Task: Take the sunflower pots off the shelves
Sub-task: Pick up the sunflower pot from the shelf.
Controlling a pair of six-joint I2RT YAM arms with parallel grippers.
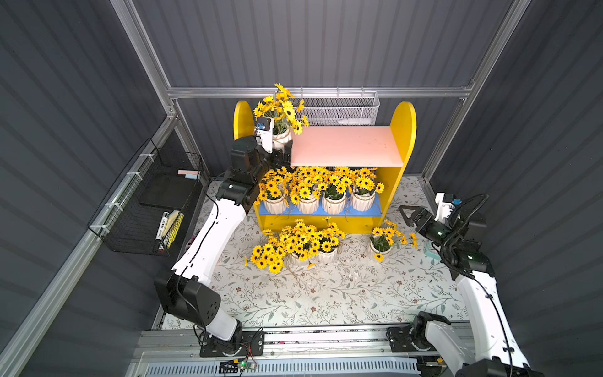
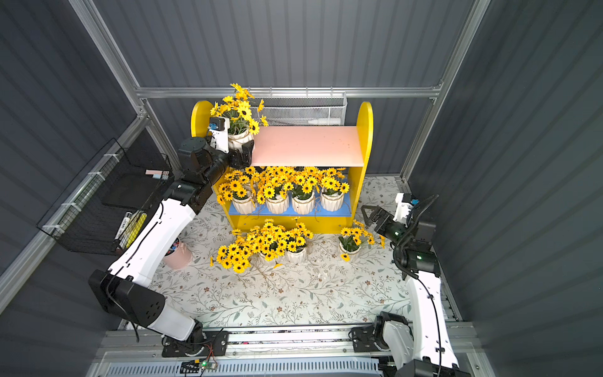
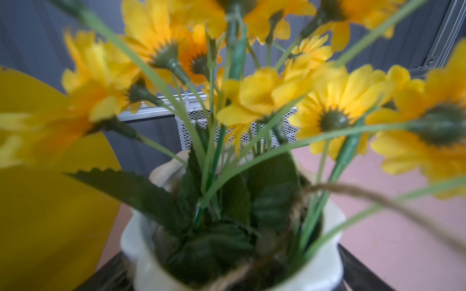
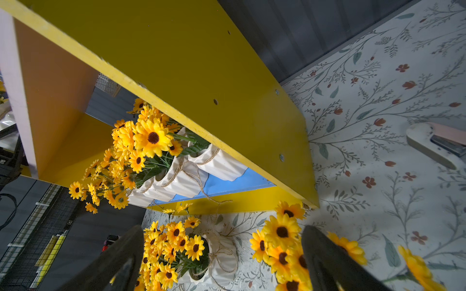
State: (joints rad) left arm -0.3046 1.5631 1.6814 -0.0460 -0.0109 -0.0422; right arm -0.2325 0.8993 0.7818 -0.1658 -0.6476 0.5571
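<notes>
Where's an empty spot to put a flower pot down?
The flowered table in front of the pot cluster, toward the robot, is bare. So is the pink board beside its one pot. The blue board is packed with pots.

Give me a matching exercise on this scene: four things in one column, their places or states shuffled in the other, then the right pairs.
Things
1. left gripper
2. right gripper
3. lower board
4. black wire basket

Places or states
A. carries four sunflower pots
B. open and empty, right of the shelves
C. hangs at the left, apart from the shelves
D. jaws flank the pot at the upper board's left end

Pairs: 1-D, 2-B, 3-A, 4-C
</notes>
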